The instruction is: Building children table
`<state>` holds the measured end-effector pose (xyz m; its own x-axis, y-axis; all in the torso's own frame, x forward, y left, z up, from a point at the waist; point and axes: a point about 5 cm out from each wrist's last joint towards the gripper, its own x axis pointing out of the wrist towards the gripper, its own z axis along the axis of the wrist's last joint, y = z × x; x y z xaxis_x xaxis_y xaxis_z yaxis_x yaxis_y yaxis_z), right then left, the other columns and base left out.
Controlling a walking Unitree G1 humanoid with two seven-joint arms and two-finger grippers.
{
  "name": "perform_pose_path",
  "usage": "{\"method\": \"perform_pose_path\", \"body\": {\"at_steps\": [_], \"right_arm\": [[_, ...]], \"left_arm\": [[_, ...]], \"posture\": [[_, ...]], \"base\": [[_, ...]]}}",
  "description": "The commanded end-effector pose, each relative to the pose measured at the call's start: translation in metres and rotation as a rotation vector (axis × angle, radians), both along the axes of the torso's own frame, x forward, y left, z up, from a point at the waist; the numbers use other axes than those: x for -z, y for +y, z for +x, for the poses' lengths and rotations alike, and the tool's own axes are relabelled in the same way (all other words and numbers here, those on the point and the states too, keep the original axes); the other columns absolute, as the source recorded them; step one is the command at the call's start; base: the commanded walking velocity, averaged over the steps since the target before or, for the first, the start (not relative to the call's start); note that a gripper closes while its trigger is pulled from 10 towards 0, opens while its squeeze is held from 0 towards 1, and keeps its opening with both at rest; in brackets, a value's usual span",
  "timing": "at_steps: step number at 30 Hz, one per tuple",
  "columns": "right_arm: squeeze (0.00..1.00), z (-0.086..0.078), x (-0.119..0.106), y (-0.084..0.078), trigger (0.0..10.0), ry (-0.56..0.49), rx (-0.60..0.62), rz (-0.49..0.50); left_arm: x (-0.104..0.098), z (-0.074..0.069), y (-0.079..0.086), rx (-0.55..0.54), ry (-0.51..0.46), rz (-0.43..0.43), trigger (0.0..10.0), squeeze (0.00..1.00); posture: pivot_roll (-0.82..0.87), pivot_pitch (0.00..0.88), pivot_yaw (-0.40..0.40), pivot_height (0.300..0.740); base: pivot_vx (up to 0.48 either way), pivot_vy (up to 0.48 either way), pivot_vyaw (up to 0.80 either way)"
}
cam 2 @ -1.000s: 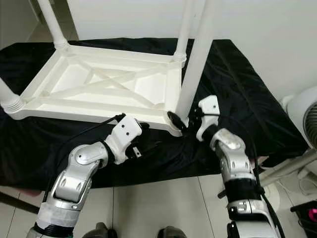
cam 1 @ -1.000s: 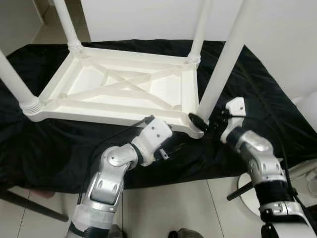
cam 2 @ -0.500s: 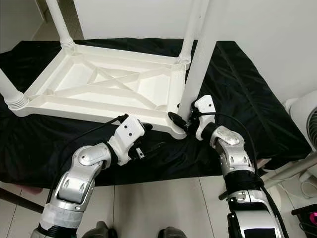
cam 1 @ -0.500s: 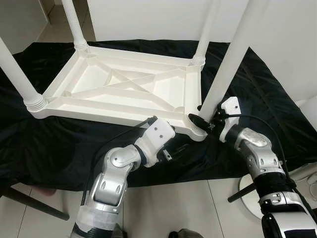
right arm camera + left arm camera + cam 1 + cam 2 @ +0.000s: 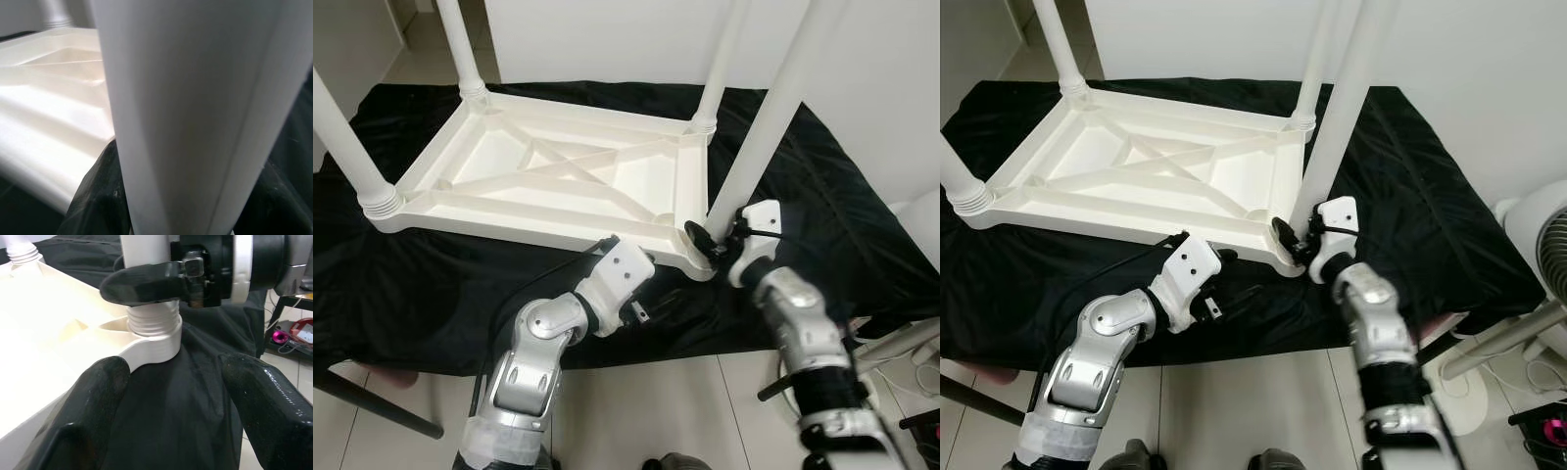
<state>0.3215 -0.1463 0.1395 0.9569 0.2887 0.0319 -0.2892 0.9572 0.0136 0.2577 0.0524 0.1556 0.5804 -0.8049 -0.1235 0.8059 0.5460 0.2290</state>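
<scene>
Now right gripper [image 5: 707, 238] jaws pinching table leg [image 5: 766, 125]; left gripper [image 5: 646, 305] jaws spread nearby.

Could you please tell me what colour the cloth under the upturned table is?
The cloth is plain black, clearest in the right eye view.

The head views are evenly and brightly lit from above, with only soft shadows seen beneath the white table top [image 5: 548, 176] on the black cloth [image 5: 411, 284]. Faint sheen is shown on the cloth's folds. Slight motion blur is seen on the right arm [image 5: 803, 333] at lower right. In the right wrist view the leg [image 5: 190, 112] is out of focus. Small glints are carried by the near fingers [image 5: 264, 401] in the left wrist view.
</scene>
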Motion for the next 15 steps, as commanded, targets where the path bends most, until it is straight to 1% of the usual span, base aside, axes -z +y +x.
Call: {"method": "perform_pose_path", "body": {"at_steps": [1, 2, 3, 4, 5, 6, 8, 9, 10, 11, 12, 15], "right_arm": [[0.0, -0.007, 0.021, 0.002, 10.0, 0.105, 0.165, 0.004], [0.0, -0.007, 0.021, 0.002, 10.0, 0.105, 0.165, 0.004], [0.0, -0.01, 0.022, 0.007, 10.0, 0.104, 0.227, 0.015], [0.0, -0.012, 0.023, 0.013, 10.0, 0.103, 0.261, 0.023], [0.0, -0.012, 0.023, 0.013, 10.0, 0.103, 0.261, 0.023], [0.0, -0.014, 0.023, 0.022, 10.0, 0.106, 0.294, 0.044], [0.0, -0.014, 0.023, 0.022, 10.0, 0.106, 0.294, 0.044], [0.0, -0.015, 0.022, 0.031, 10.0, 0.103, 0.303, 0.072], [0.0, -0.015, 0.022, 0.031, 10.0, 0.103, 0.303, 0.072], [0.0, -0.017, 0.018, 0.039, 10.0, 0.082, 0.276, 0.087], [0.0, -0.018, 0.013, 0.041, 10.0, 0.054, 0.247, 0.101], [0.0, -0.02, 0.01, 0.038, 10.0, 0.032, 0.231, 0.107]], "left_arm": [[0.0, 0.005, 0.006, -0.18, -0.038, -0.009, 10.0, 0.0], [0.0, 0.005, 0.006, -0.18, -0.038, -0.009, 10.0, 0.0], [0.0, 0.005, 0.007, -0.183, -0.036, -0.008, 10.0, 0.0], [0.0, 0.005, 0.007, -0.185, -0.035, -0.007, 10.0, 0.0], [0.0, 0.005, 0.007, -0.185, -0.035, -0.007, 10.0, 0.0], [0.0, 0.005, 0.006, -0.188, -0.032, -0.008, 10.0, 0.0], [0.0, 0.005, 0.006, -0.188, -0.032, -0.008, 10.0, 0.0], [0.0, 0.004, 0.006, -0.189, -0.032, -0.008, 10.0, 0.0], [0.0, 0.004, 0.006, -0.189, -0.032, -0.008, 10.0, 0.0], [0.001, 0.003, 0.006, -0.192, -0.03, -0.01, 10.0, 0.0], [0.001, 0.003, 0.006, -0.195, -0.028, -0.011, 10.0, 0.0], [0.001, 0.002, 0.007, -0.196, -0.026, -0.011, 10.0, 0.0]], "posture": [[-0.06, 0.059, -0.036, 0.74], [-0.06, 0.059, -0.036, 0.74], [-0.06, 0.06, -0.036, 0.74], [-0.06, 0.06, -0.036, 0.74], [-0.06, 0.06, -0.036, 0.74], [-0.06, 0.061, -0.039, 0.74], [-0.06, 0.061, -0.039, 0.74], [-0.06, 0.061, -0.039, 0.74], [-0.06, 0.061, -0.039, 0.74], [-0.05, 0.061, -0.042, 0.74], [-0.05, 0.064, -0.042, 0.74], [-0.05, 0.064, -0.042, 0.74]], "base": [[0.0, 0.0, 0.0], [0.0, 0.0, 0.0], [0.0, 0.0, 0.0], [0.0, 0.0, 0.0], [0.0, 0.0, 0.0], [0.0, 0.0, 0.0], [0.0, 0.0, 0.0], [0.0, 0.0, 0.0], [0.0, 0.0, 0.0], [0.0, 0.0, 0.0], [0.0, 0.0, 0.0], [0.0, 0.0, 0.0]]}}
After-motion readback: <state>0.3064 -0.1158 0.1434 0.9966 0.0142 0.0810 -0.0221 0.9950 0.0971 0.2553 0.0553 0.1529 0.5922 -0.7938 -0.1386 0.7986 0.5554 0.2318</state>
